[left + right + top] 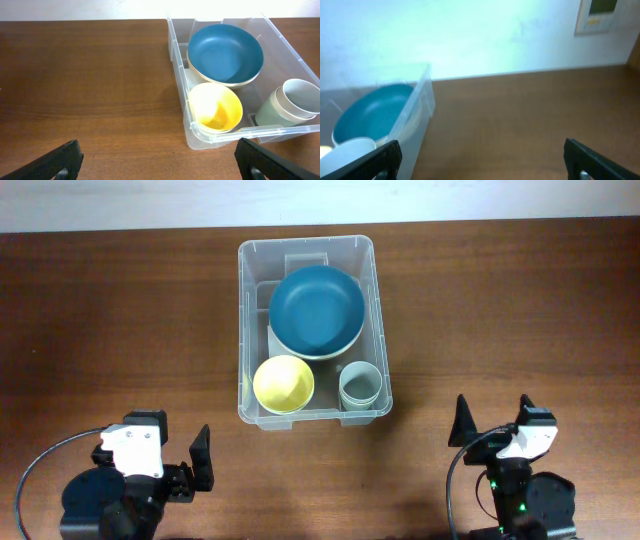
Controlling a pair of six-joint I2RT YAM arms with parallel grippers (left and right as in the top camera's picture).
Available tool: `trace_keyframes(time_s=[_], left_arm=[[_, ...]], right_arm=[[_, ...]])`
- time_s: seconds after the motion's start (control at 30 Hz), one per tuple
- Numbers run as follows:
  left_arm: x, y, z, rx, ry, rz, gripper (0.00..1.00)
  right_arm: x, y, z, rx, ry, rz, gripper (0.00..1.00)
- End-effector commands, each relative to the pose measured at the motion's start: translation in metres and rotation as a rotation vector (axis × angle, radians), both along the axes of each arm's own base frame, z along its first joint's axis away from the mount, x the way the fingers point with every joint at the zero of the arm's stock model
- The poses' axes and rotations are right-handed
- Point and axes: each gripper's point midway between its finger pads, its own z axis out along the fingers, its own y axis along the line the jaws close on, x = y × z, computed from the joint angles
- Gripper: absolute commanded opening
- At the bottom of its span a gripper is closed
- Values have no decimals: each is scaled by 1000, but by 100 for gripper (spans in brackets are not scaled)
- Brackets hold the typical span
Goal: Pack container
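Container [243, 330] — long axis 12–6 — lies 2 o'clock from left gripper [157, 145], 10 from right gripper [481, 144]; both spread, empty.

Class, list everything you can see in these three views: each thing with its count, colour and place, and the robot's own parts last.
table: one, brown wood, under everything
container: one, clear plastic, far middle of the table
blue bowl: one, dark blue, far half of the container
cream dish: one, off-white, directly under the blue bowl, only its rim showing
yellow bowl: one, yellow, near-left corner of the container
cup: pale grey-green, near-right corner of the container; looks like two nested, hard to be sure
left gripper: one, black fingers, open and empty, near the container's left side
right gripper: one, black fingers, open and empty, to the container's right
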Motion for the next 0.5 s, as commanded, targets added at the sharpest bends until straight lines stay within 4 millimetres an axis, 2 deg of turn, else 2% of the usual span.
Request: trace_keyframes(time_s=[0.0, 0.2, 0.3, 0.37, 0.47], left_arm=[[-1, -3, 0, -16, -2, -11, 99], [-1, -3, 0, -16, -2, -11, 99], [-1, -3, 0, -16, -2, -11, 99], [-1, -3, 0, -16, -2, -11, 100], [-1, -3, 0, -16, -2, -11, 100]], right_arm=[[1, -2, 4, -47, -90, 7, 99], [5, -9, 22, -135, -246, -32, 99], [7, -12, 22, -182, -285, -51, 99], [10, -15, 11, -195, -261, -62, 99], [16, -17, -19, -199, -193, -56, 99]])
